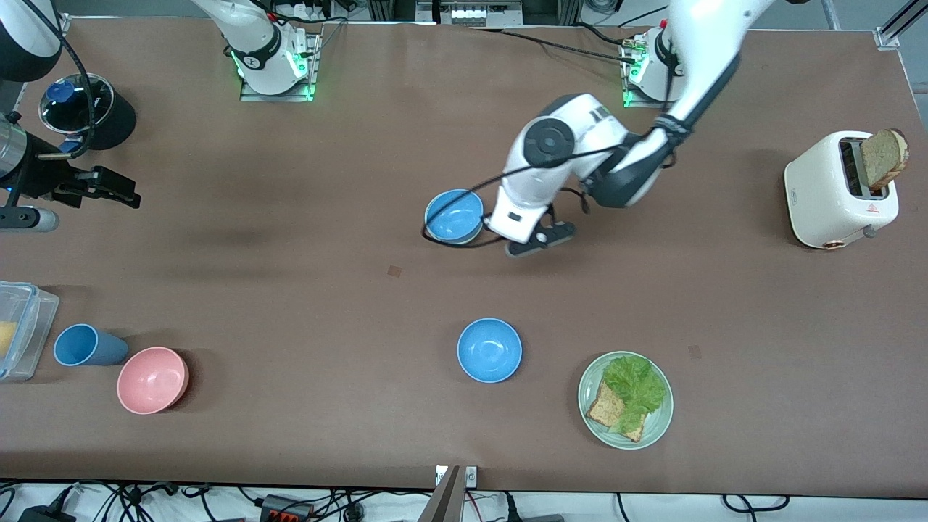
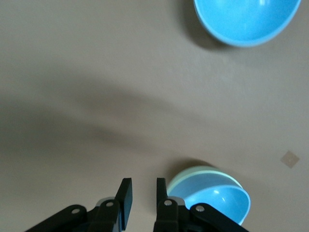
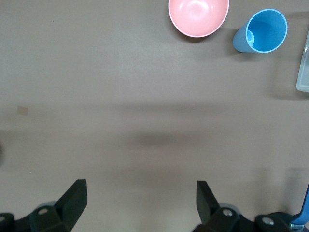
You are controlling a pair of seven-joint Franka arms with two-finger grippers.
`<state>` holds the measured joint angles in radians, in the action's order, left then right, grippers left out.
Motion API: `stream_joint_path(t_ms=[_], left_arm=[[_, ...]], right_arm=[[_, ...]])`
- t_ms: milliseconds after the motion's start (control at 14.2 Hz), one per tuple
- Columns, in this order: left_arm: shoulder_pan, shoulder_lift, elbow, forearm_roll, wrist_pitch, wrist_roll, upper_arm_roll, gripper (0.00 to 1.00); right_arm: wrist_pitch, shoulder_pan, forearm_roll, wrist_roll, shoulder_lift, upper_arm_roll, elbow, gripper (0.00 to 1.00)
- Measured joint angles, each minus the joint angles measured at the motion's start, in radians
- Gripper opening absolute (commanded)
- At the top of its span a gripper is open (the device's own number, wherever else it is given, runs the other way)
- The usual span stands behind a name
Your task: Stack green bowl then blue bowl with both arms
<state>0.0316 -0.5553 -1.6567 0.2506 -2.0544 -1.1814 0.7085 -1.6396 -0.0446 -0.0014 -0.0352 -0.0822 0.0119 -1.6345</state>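
The green bowl [image 1: 428, 220] stands near the table's middle with a blue bowl [image 1: 454, 214] nested in it; only its pale rim shows. In the left wrist view the green rim [image 2: 193, 175] shows under the blue bowl [image 2: 217, 200]. My left gripper [image 1: 542, 239] is well above the table beside this stack, toward the left arm's end, with its fingers a little apart and nothing between them [image 2: 143, 181]. A second blue bowl [image 1: 489, 350] [image 2: 246, 19] lies nearer the front camera. My right gripper [image 1: 109, 190] [image 3: 140, 183] is wide open and empty, waiting at the right arm's end.
A pink bowl [image 1: 152, 379] [image 3: 198, 17] and a blue cup [image 1: 83, 345] [image 3: 263, 31] lie beside a clear container [image 1: 18, 330]. A pale-green plate [image 1: 656, 428] holds lettuce and bread. A white toaster [image 1: 841, 188] with bread stands at the left arm's end.
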Motion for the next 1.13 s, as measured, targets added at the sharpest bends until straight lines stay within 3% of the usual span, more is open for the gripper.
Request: stream_joint_path(t_ms=[71, 283, 565, 848, 1130], left_arm=[[-0.028, 0.001, 0.022, 0.000, 0.026, 0.038, 0.004, 0.31], [-0.143, 0.001, 0.052, -0.003, 0.089, 0.209, 0.029, 0.50], [-0.364, 0.002, 0.086, -0.019, 0.209, 0.472, 0.113, 1.00], [-0.515, 0.003, 0.088, -0.020, 0.256, 0.667, 0.168, 1.00], [-0.613, 0.051, 0.116, -0.020, 0.390, 0.908, 0.196, 1.00]], right_arm=[[0.000, 0.000, 0.000, 0.000, 0.000, -0.004, 0.000, 1.00], [0.000, 0.000, 0.000, 0.000, 0.005, -0.013, 0.000, 1.00], [0.000, 0.001, 0.000, 0.000, 0.012, -0.013, 0.000, 1.00], [-0.005, 0.000, 0.000, 0.000, 0.013, -0.014, 0.000, 1.00], [-0.010, 0.000, 0.000, 0.000, 0.014, -0.016, 0.001, 1.00]])
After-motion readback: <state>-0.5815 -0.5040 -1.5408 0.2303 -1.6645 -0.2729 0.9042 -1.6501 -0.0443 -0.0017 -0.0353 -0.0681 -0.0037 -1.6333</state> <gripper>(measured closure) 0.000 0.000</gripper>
